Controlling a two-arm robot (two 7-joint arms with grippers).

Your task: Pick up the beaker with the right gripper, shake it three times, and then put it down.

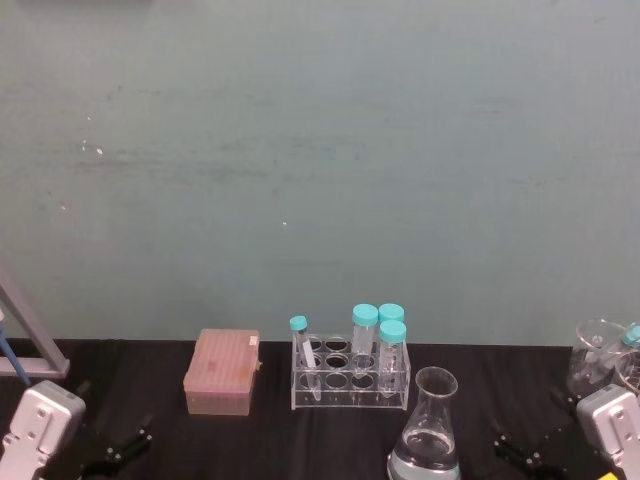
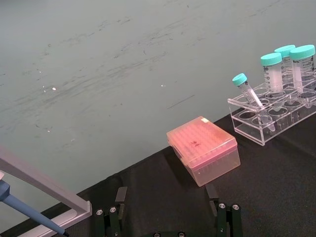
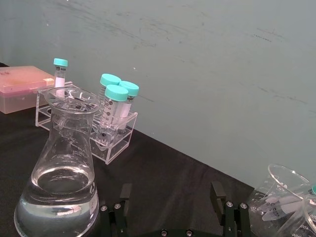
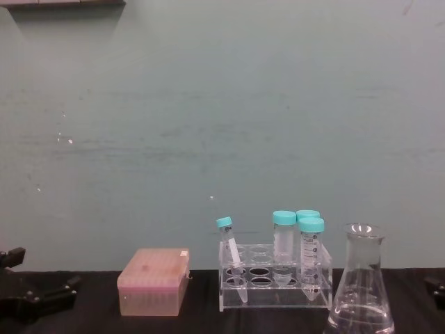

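Note:
The beaker (image 1: 425,432) is a clear conical flask with clear liquid in its wide base, standing upright on the black table near the front, just right of centre. It rises above the tube rack in the chest view (image 4: 360,287) and looms large in the right wrist view (image 3: 61,173). My right gripper (image 1: 528,452) rests low at the front right, to the right of the beaker and apart from it. Its fingers (image 3: 217,193) are spread open with nothing between them. My left gripper (image 1: 118,450) sits parked at the front left, also open (image 2: 167,197).
A clear rack (image 1: 350,375) with several teal-capped tubes stands just behind the beaker. A pink lidded box (image 1: 222,372) lies left of the rack. Glass beakers holding tubes (image 1: 600,355) crowd the right edge. A pipette stand (image 1: 25,340) is at the far left. A teal wall runs behind.

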